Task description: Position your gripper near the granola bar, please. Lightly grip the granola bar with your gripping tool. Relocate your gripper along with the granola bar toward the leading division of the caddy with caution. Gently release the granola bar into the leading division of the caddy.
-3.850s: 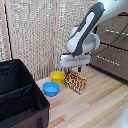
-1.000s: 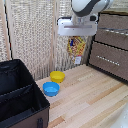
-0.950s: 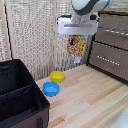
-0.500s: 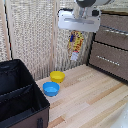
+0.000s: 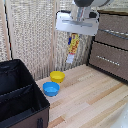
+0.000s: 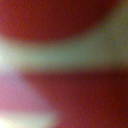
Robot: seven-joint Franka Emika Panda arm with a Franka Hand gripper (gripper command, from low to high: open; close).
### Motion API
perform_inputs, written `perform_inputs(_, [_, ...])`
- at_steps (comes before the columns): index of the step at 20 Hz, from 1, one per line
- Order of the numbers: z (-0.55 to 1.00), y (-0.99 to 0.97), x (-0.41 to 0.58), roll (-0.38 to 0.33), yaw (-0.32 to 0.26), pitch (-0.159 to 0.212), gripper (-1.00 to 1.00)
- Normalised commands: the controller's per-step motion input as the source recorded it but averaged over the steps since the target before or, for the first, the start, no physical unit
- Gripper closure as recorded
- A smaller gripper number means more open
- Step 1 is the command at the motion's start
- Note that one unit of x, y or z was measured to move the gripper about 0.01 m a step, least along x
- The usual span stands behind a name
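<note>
Granola bar [image 5: 73, 46] was held closed-on by the end effector [image 5: 75, 34], hung high above the tabletop [image 5: 95, 100], well apart from the caddy [image 5: 20, 97].
Carton judged light, stiff, slightly slick; grip kept at top edge. Fingers were hidden; wrist view was blurred red.

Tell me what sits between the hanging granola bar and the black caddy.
In the exterior view, the yellow bowl and blue bowl sit on the table between the granola bar and the caddy.
</note>
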Motion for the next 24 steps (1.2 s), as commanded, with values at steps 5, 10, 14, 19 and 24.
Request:
perform_inputs(5, [0.14,0.77,0.0,0.0,-0.056,0.095,1.0])
perform_inputs(10, [0.19,0.76,0.0,0.0,-0.069,0.074,1.0])
perform_inputs(14, [0.19,0.75,0.0,0.0,-0.073,0.07,1.0])
perform_inputs(19, [0.26,0.68,-0.049,-0.008,-0.095,0.051,1.0])
perform_inputs(24, [0.36,0.63,-0.067,-0.015,-0.115,0.018,1.0])
